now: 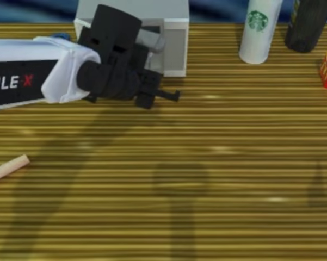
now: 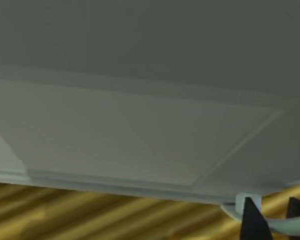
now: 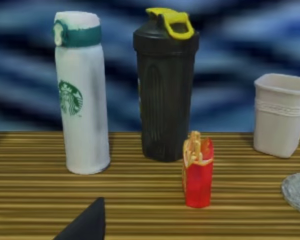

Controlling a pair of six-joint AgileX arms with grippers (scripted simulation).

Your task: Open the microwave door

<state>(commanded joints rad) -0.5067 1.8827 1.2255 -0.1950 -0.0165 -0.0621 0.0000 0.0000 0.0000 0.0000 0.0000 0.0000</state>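
1. The microwave (image 1: 152, 22) stands at the far edge of the table (image 1: 217, 163), left of the white green-logo cup (image 1: 258, 30). Its front faces the near side, with the microwave door (image 1: 152, 46) covering most of that face.

2. The left arm reaches in from the left of the microwave. Its tool, the left gripper (image 1: 163, 95), sits just in front of the door's lower front edge, pointing along the front of the microwave rather than into it.

3. In the left wrist view the door (image 2: 140, 135) fills nearly the whole picture, so the tool is pressed up close beneath or against the microwave's front. A pale handle piece (image 2: 249, 202) shows at the door's edge with one dark fingertip (image 2: 252, 222) right on it and a second dark tip just beside.

4. The fingers seem to straddle that handle, yet I cannot tell whether they are clamped on it or apart.

5. The relation that matters, in my judgement: the handle lies at the door's edge nearest the tool, so the pull should go away from the microwave's front, swinging the door outward.

6. The right arm is out of the top view; its wrist camera looks across the table at the cup and a black shaker bottle (image 3: 164, 90), well away from the microwave. The left arm is plainly the nearer one.
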